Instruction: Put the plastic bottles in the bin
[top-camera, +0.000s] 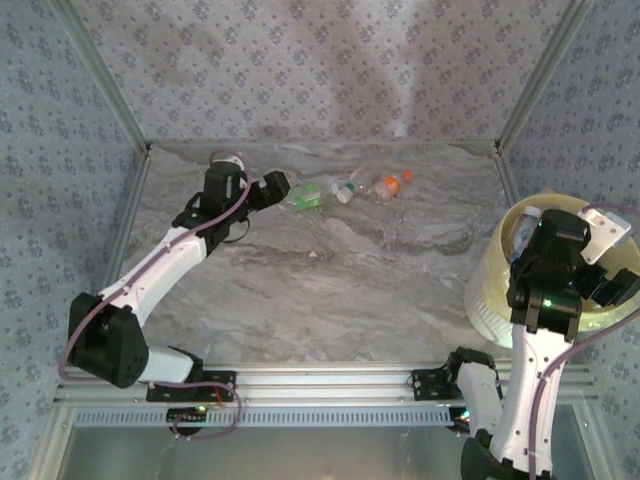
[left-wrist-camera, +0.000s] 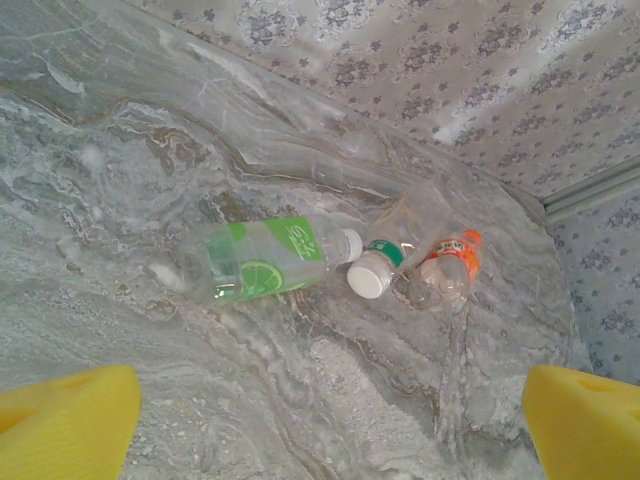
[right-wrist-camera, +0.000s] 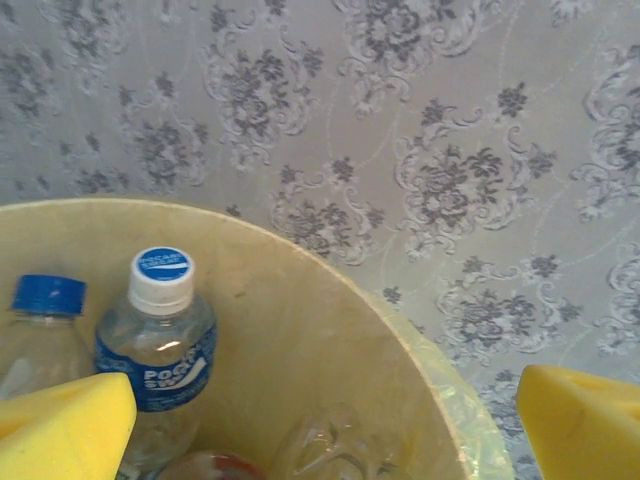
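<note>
At the table's (top-camera: 330, 290) far left, the left gripper (left-wrist-camera: 330, 405) hangs wide open near three plastic bottles (left-wrist-camera: 265, 260) lying by the back wall. Rightward, the right gripper (right-wrist-camera: 328, 420) gapes empty above the bin (top-camera: 492, 290), which holds a blue-labelled bottle (right-wrist-camera: 158, 350).

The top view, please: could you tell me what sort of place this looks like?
Probably a lab test booth, not a home: patterned walls on a metal frame, a marble-look table, and two robot arms bolted to its near rail.
</note>
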